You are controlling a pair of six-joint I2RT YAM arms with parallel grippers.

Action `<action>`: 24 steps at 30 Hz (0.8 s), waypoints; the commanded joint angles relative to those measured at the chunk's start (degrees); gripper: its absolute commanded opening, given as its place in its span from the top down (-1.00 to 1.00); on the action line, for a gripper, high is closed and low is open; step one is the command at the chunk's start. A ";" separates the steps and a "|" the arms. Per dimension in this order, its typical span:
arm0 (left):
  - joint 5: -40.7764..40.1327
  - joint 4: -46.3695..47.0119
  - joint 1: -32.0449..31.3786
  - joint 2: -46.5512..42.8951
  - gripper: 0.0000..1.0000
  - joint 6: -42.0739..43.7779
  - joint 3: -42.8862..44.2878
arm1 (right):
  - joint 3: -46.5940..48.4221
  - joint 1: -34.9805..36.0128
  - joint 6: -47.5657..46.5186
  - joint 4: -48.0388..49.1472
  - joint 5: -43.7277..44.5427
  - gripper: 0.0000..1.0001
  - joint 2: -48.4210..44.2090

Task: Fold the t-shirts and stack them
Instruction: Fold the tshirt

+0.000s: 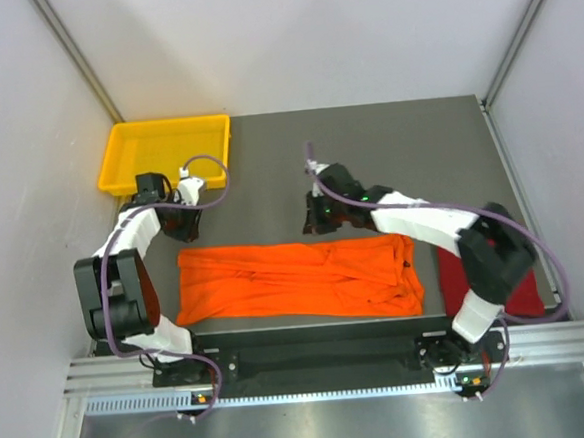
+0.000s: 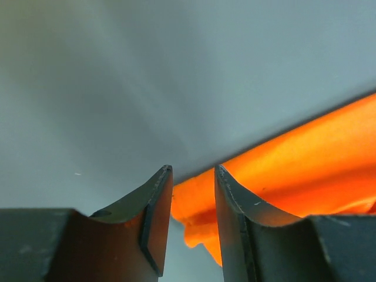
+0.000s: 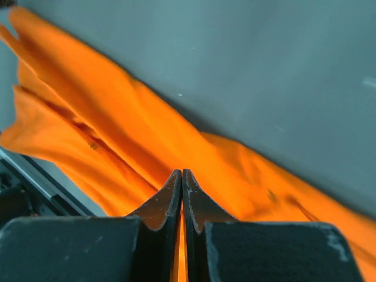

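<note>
Orange t-shirt (image 1: pixel 296 279) folded flat (rumpled), dark red t-shirt (image 1: pixel 449 278) at right

The orange t-shirt (image 1: pixel 296 279) is soft, creased cloth; the table (image 1: pixel 418 150) is matt grey; the yellow tray (image 1: pixel 165 124) is smooth plastic.

Left arm (image 1: pixel 132 230) and right arm (image 1: pixel 417 218): white shells over black joints, each trailed by a looping purple-grey cable (image 1: pixel 208 170). Boxy black bases (image 1: pixel 187 365) at the near edge. Dark, matte, wedge-shaped fingers (image 2: pixel 154 217), faintly scratched along the edges.
</note>
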 commanded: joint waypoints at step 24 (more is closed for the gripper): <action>-4.46 -5.19 3.11 -13.02 0.12 7.35 -12.44 | -1.81 11.62 1.82 6.92 -3.09 1.00 9.90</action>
